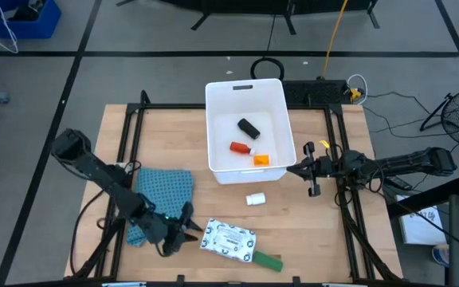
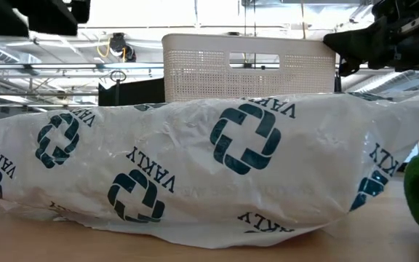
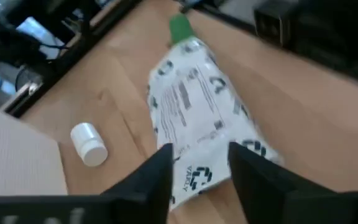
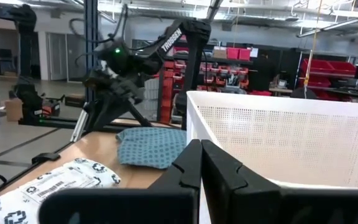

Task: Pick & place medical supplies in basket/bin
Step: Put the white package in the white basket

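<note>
The white printed flat packet point(image 1: 228, 239) lies flat near the table's near edge, with the green block point(image 1: 268, 261) against its right end. My left gripper point(image 1: 188, 227) is open at the packet's left end point(image 3: 197, 177), both fingers short of it and well above the table. A small white cylinder point(image 1: 255, 199) lies on its side between packet and tub. The white tub point(image 1: 213, 119) holds the black block point(image 1: 248, 127), the red-orange bottle point(image 1: 241, 147) and the orange piece point(image 1: 260, 159). My right gripper point(image 1: 297, 170) is shut and holds nothing, by the tub's near right corner. My left gripper comes slanting down from the table's left at the packet's left end point(image 3: 194, 180), with its fingers point(image 3: 160, 171) still in the air, just left of that end. They do not touch it yet. The packet lies flat on the table.
A blue patterned cloth point(image 1: 166, 191) lies crumpled just behind the left gripper. A black frame rail point(image 1: 130, 151) runs along the table's sides. Bare wood point(image 1: 309, 231) shows to the right of the packet. In the low view the packet point(image 2: 217, 160) hides most of the table.
</note>
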Controlling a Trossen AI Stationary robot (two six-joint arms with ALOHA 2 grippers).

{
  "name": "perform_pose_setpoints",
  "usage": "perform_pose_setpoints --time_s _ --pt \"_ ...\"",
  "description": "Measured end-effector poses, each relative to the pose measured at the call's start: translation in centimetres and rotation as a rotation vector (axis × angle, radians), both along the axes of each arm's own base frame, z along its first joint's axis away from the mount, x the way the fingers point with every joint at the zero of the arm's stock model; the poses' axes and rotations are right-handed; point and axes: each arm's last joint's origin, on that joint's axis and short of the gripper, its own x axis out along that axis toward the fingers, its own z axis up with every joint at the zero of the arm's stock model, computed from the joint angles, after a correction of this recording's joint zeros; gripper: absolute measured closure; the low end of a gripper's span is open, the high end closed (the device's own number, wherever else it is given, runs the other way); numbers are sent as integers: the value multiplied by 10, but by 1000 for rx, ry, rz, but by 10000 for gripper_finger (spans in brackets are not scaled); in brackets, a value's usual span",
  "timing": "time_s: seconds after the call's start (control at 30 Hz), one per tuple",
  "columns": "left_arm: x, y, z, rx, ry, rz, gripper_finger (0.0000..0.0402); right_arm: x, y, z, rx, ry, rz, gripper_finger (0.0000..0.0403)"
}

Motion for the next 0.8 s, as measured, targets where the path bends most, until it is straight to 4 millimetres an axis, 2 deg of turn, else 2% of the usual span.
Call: perform_pose_setpoints --time_s 0.13,0.27,0.47,0.63,0.8 --pt "3 -3 -13 171 39 -70 183 0 0 0 0 1 0 403" --pt "7 -5 -25 239 51 -96 156 1 0 -1 1 5 0 403" --pt "17 -2 -36 244 53 -67 163 1 0 -1 1 9 0 403" --pt "26 5 -44 185 108 -120 180 1 0 -1 1 10 0 403" --pt "33 11 -45 163 96 -99 200 1 0 -1 -4 9 0 403"
